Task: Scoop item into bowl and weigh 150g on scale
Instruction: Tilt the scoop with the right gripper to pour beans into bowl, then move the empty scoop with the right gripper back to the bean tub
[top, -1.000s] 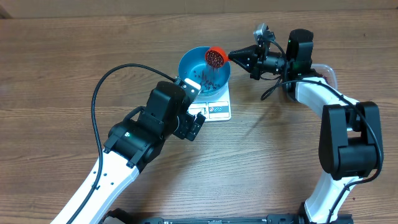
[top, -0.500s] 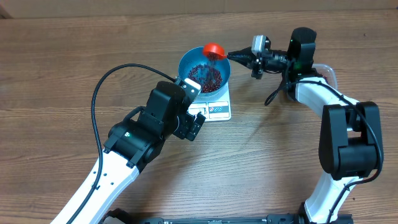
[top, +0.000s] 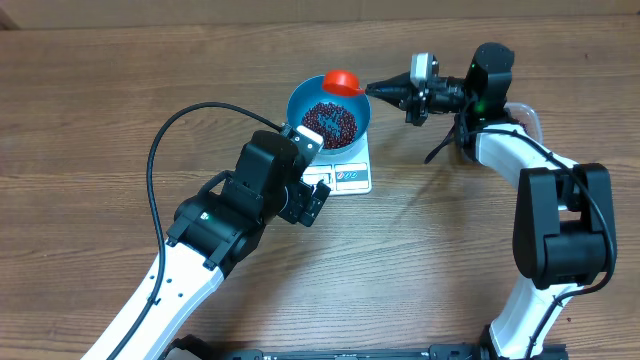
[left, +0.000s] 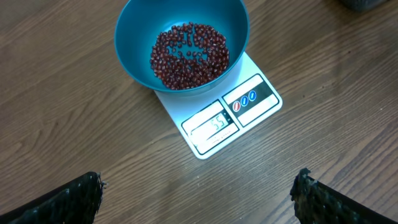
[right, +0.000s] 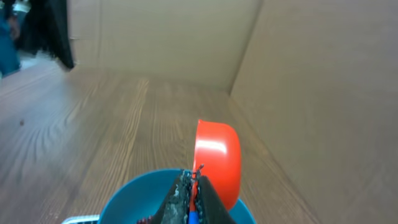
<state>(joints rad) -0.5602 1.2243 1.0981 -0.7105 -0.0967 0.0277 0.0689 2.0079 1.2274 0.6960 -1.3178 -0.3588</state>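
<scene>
Beans (left: 189, 55): a loose dark red heap on the floor of the bowl, ahead of the left gripper's fingers and under the scoop at the right gripper's tip.
Bowl (left: 134, 68): bright blue and upright, standing on the scale. In the right wrist view its far rim shows behind that gripper's fingertips.
Scale (left: 249, 102): flat and white, with the bowl covering its far part. The display and button edge is bare and faces the left gripper (the digits look like 55, though they are small).
Scoop (top: 342, 80): orange-red, held out in front of the right gripper over the bowl's far rim. It is rolled onto its side, so its rounded back shows in the right wrist view. No beans are visible in it.
Right gripper (top: 385, 89): jaws pinched tight on the scoop's thin handle, reaching level toward the bowl from the side opposite the left arm.
Left gripper (left: 198, 180): jaws spread wide with nothing between them. It hangs above the table on the display side of the scale, apart from both scale and bowl.
Table (top: 100, 100): wood-grain surface under both arms.
Clear tub (top: 528, 116): only a corner shows, well behind the right gripper and beside that arm's white link.
</scene>
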